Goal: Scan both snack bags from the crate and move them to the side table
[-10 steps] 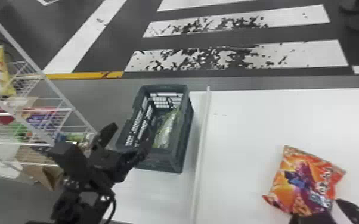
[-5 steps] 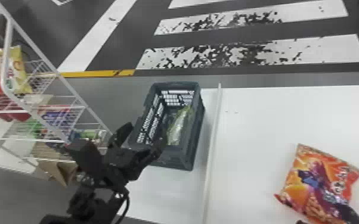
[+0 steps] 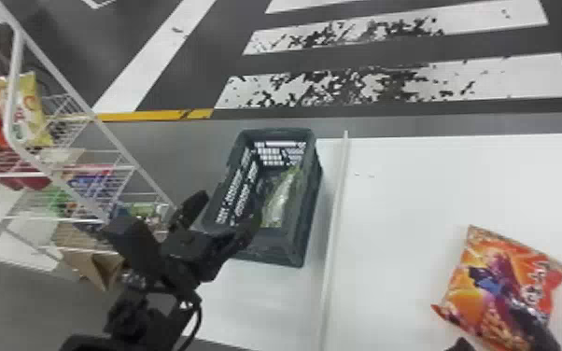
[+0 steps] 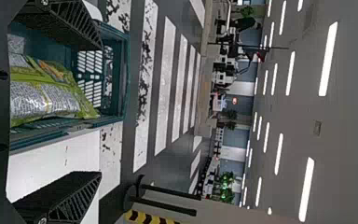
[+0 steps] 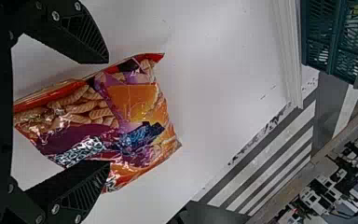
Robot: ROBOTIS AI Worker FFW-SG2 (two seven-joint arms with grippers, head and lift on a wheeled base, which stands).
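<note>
The orange snack bag lies on the white table at the right of the head view. Over its near edge is my right gripper, open; one finger overlaps the bag. In the right wrist view, my right gripper has its fingers spread across the bag. The green-and-silver snack bag is inside the dark green crate, and in the left wrist view this bag shows too. At the crate's near left corner is my left gripper, open; its own view shows the left gripper holding nothing.
A white wire shelf with several snack packs stands left of the crate. A raised white strip runs between the crate and the orange bag. In the left wrist view, a black-and-yellow striped base shows beyond the table.
The scene has shifted right in the head view. Relative to the orange bag, my right gripper has moved left, with one finger now over the bag. My left gripper remains by the crate.
</note>
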